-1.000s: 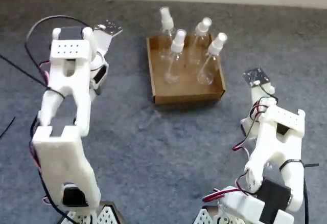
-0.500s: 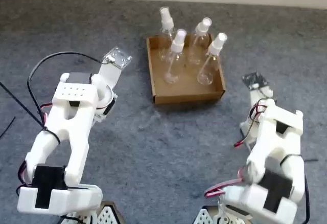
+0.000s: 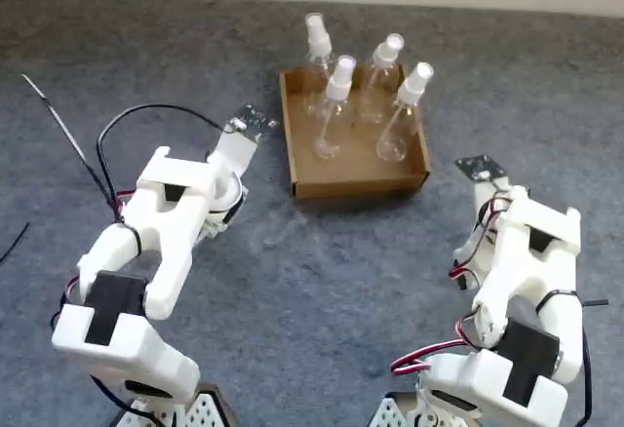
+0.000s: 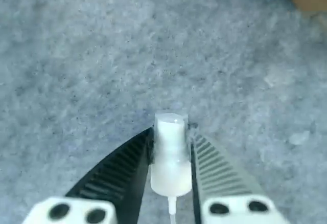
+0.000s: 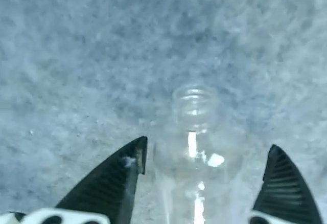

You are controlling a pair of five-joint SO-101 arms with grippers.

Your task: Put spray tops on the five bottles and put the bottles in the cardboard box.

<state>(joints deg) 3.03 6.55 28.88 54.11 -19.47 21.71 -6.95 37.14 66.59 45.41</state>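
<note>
The left claw (image 4: 171,134) is opening around a white spray top (image 4: 170,165) between its two black ribbed fingers (image 4: 122,168), one on each side of the cap. The cap's thin dip tube (image 4: 171,211) runs back toward the wrist, and the claw hangs over the grey carpet-like table cover (image 4: 102,55). In the high view the left arm (image 3: 166,242) leans in from the near left, and its wrist end stops just beside the left wall of the cardboard box (image 3: 356,188). The box sits at the far middle of the table, and four clear bottles capped in white stand or lean inside it: one at the back left (image 3: 317,37), one at the back right (image 3: 387,52), and two nearer the front (image 3: 338,76) (image 3: 415,78). Further right, the right arm (image 3: 522,261) comes up from the near right corner, close to the box's front right corner. The right claw (image 5: 207,150) is spread wide, with the fifth bottle (image 5: 196,132) between its fingers, clear and uncapped, its threaded neck (image 5: 194,98) open. Whether either finger touches the glass I cannot tell.
</note>
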